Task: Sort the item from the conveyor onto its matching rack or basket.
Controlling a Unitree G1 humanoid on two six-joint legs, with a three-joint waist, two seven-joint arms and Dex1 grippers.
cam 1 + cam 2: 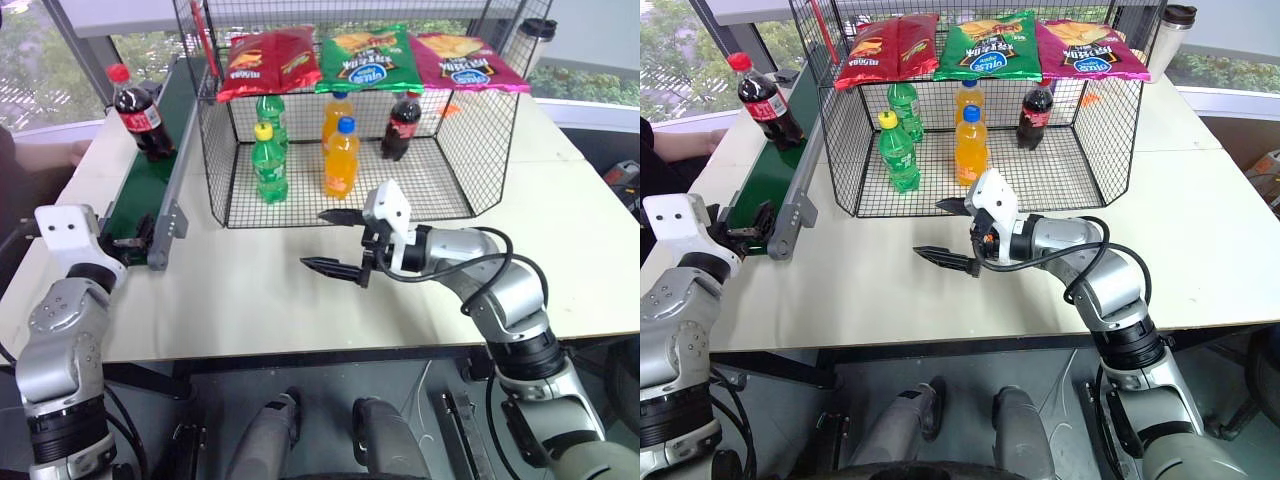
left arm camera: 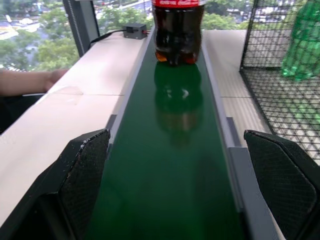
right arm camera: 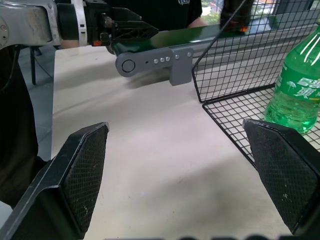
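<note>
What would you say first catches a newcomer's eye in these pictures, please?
Probably the black wire cage at the table's middle, with three bright snack bags on its top and green, orange and cola bottles inside. Next, the lone cola bottle standing on the green conveyor to its left, with the open left gripper at the belt's near end.

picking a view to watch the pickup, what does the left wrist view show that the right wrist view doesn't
Left wrist view: the cola bottle standing upright on the green conveyor, seen straight down the belt between the open left gripper's fingers, with a person's arm resting on the table beside it.

Right wrist view: the left gripper itself at the conveyor's near end, seen from the side past the open right gripper.

Both: the conveyor, the black wire cage, a green bottle inside it, and the white table.
</note>
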